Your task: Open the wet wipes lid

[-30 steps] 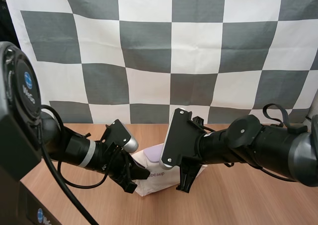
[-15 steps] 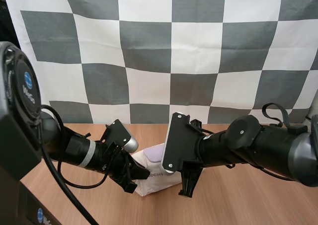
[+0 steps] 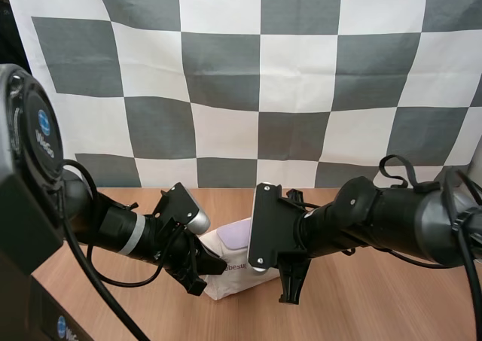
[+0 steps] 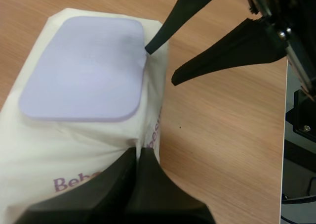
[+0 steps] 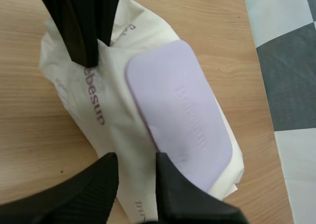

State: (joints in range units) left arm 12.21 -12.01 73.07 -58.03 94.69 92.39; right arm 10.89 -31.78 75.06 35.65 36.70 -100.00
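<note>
wet wipes pack [image 3: 230, 279] on table [image 3: 361, 296] roughly midway between its left and right edges, purple lid [image 4: 84, 68] lying flat, left gripper [image 4: 139, 152] clenched on the pack's wrapper end, right gripper [image 5: 136, 157] released, one tip at the lid's corner

The left arm [image 3: 113, 224] reaches forward and inward, and the left gripper [image 4: 139, 154] angles downward with its two black fingers pressed together, pinching a fold of the wet wipes pack [image 4: 59, 145]. The right arm [image 3: 384, 220] stretches in from the opposite side. The right gripper [image 5: 136, 160] points down near the left one, its fingers standing apart.
</note>
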